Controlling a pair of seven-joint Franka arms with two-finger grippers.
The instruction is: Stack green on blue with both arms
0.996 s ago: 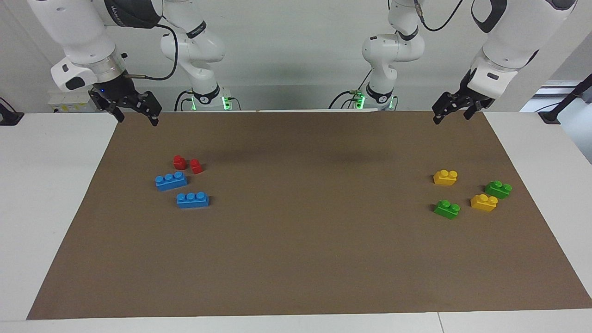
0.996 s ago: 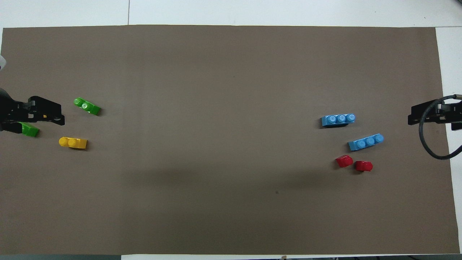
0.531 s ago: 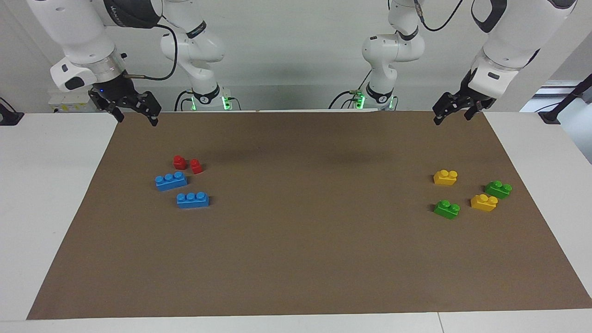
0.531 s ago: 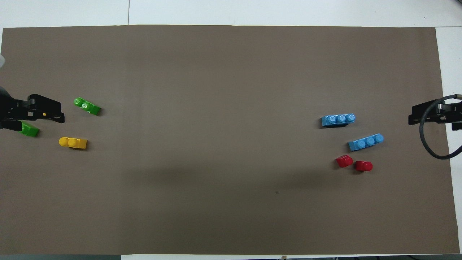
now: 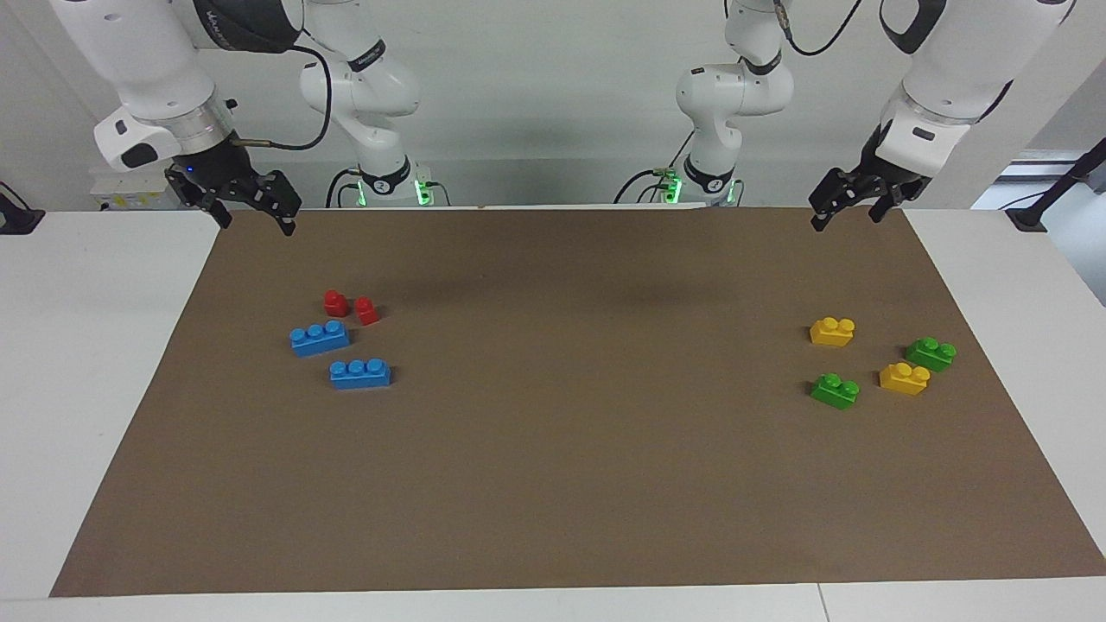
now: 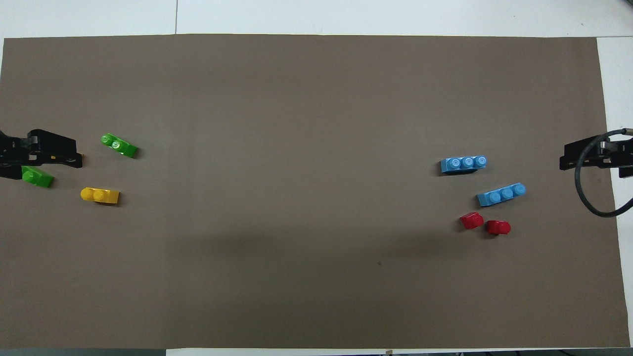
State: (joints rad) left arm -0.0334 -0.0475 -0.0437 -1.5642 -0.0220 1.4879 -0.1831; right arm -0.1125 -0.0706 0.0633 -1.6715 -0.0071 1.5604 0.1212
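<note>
Green (image 5: 835, 390) two-stud and blue (image 5: 360, 373) three-stud glossy plastic bricks lie apart; both pincers (image 5: 251, 212) (image 5: 848, 207) hang released.

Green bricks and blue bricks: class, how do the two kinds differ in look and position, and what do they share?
1. Each green brick has two studs; each blue brick is longer, with three.
2. The green bricks sit at the left arm's end of the table among yellow bricks; the blue ones sit at the right arm's end by red bricks.
Shared: there are two of each, studs up, none held.

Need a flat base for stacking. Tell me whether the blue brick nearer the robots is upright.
Upright: the blue brick rests flat, all three studs facing up.
</note>
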